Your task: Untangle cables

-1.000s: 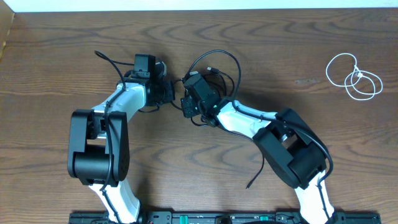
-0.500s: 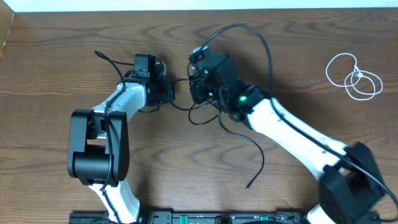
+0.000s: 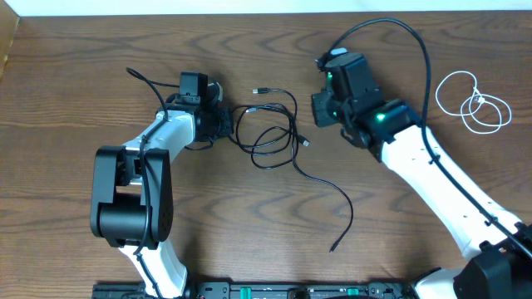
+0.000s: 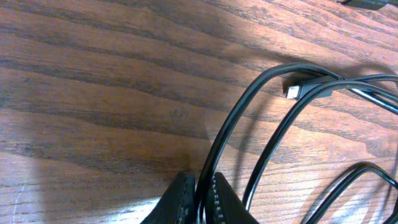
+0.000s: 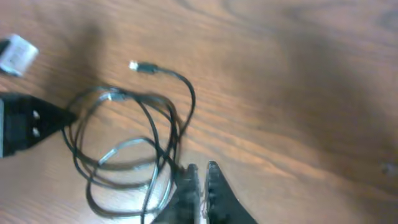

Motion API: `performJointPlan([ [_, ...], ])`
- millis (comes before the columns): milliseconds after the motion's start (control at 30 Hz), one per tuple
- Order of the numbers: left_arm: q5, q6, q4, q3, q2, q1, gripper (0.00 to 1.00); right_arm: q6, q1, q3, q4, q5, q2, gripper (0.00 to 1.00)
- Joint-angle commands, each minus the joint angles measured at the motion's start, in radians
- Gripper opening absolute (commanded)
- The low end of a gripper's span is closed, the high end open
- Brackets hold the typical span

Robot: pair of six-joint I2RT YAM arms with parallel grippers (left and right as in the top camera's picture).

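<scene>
Left gripper (image 4: 200, 186) is clamped on the black cable (image 4: 226, 124) at the coil's left edge; right gripper (image 5: 202, 167), tips close together and empty, hangs just right of it; white cable (image 3: 477, 101) lies well apart, far right. A left pull could tighten the crossed loops, or drag the coil across the surface (image 3: 100, 83).

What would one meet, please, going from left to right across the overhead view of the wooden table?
Left gripper → looped thin black cable → right gripper → coiled thin white cable.
</scene>
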Motion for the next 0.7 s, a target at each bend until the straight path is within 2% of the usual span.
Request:
performJointPlan([
  [0,-0.013,0.002,-0.003,-0.013,0.004,0.001,0.11,-0.005,-0.002,0.001,-0.026,-0.121,0.013,0.35],
  [100,-0.013,0.002,-0.003,-0.013,0.004,0.001,0.11,-0.005,0.01,0.001,-0.023,-0.219,0.04,0.47],
  [233,-0.013,0.002,-0.003,-0.013,0.004,0.001,0.11,-0.008,0.044,0.001,0.016,-0.283,0.092,0.52],
  [300,-0.013,0.002,-0.003,-0.013,0.004,0.001,0.11,-0.058,0.064,0.001,0.03,-0.318,0.126,0.56],
  [433,-0.013,0.002,-0.003,-0.013,0.004,0.001,0.11,-0.212,0.099,0.001,0.04,-0.479,0.2,0.52],
  [600,-0.013,0.002,-0.003,-0.013,0.004,0.001,0.11,-0.227,0.116,0.003,0.042,-0.519,0.294,0.4],
  [667,-0.013,0.002,-0.003,-0.013,0.004,0.001,0.11,-0.227,0.117,0.005,0.045,-0.531,0.319,0.4],
])
